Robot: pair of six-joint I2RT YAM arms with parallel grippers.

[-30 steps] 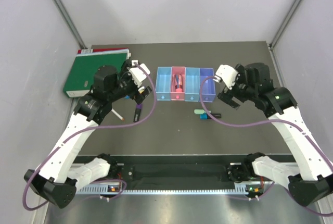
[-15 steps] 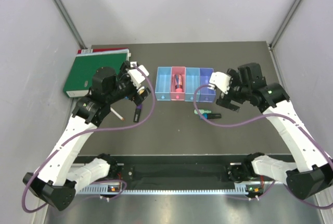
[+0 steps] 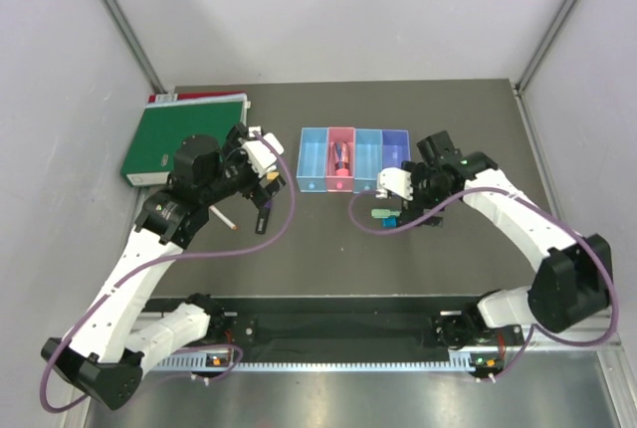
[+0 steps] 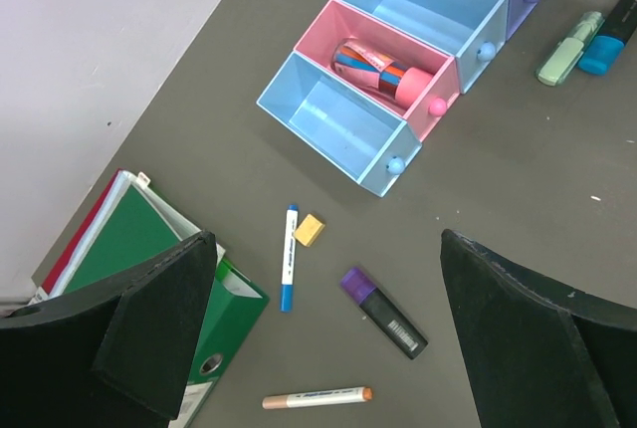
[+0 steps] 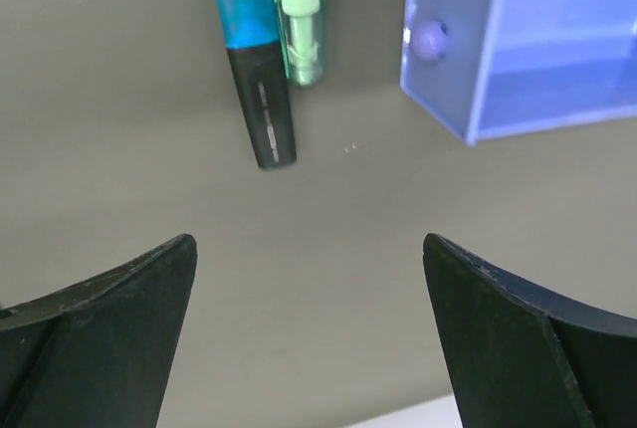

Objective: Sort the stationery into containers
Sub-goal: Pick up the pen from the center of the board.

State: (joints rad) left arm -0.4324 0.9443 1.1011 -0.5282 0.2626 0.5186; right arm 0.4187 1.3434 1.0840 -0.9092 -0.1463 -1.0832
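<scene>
While your right hand hangs spread near the blue-capped marker, centre on its barrel; the green highlighter seemingly touches it.

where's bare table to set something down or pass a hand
Free: strip between containers and far edge of the table; wide stretch nearer than every loose item. Crowded: green binder to containers (blue-tipped pen, orange-tipped pen, eraser, purple marker); before the purple bin (blue marker, green highlighter).

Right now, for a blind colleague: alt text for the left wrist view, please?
Four joined bins on a dark table, the pink bin holding something colourful. Nearer: blue-tipped pen, orange-tipped pen, yellow eraser, purple-capped marker, green binder, framed by the open left gripper.
</scene>
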